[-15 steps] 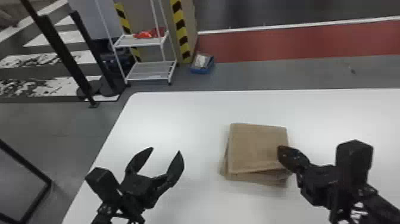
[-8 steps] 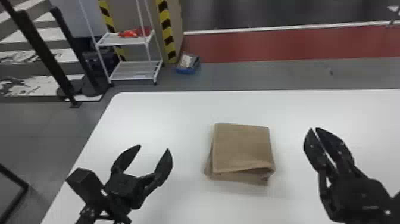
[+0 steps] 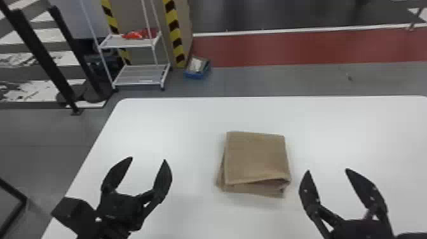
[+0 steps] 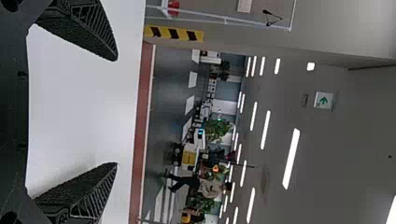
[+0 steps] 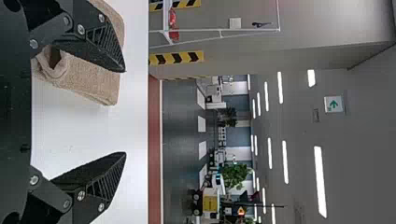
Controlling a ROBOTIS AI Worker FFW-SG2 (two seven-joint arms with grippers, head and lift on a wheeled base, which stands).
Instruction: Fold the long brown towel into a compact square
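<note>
My left gripper (image 3: 147, 159) stands open over the table, left of the towel, with nothing between its fingers. On the table's other side of the towel, my right gripper (image 3: 327, 170) is open and empty too. The brown towel (image 3: 255, 157) lies folded into a small, roughly square stack, its lower layers sticking out slightly at the left and near edges. In the left wrist view, the left gripper (image 4: 116, 112) has its fingers wide apart. The right wrist view has the right gripper (image 5: 125, 112) spread open, with the towel (image 5: 88, 81) partly behind one finger.
The white table (image 3: 178, 127) extends around the towel, its left edge running diagonally past my left gripper. Beyond it on the floor stand a white wire shelf (image 3: 139, 76), a blue box (image 3: 197, 68) and black posts (image 3: 44, 58).
My right gripper has moved away from the towel's right side, and its fingers have since spread apart. The head view has shifted, while the towel has kept its folded shape.
</note>
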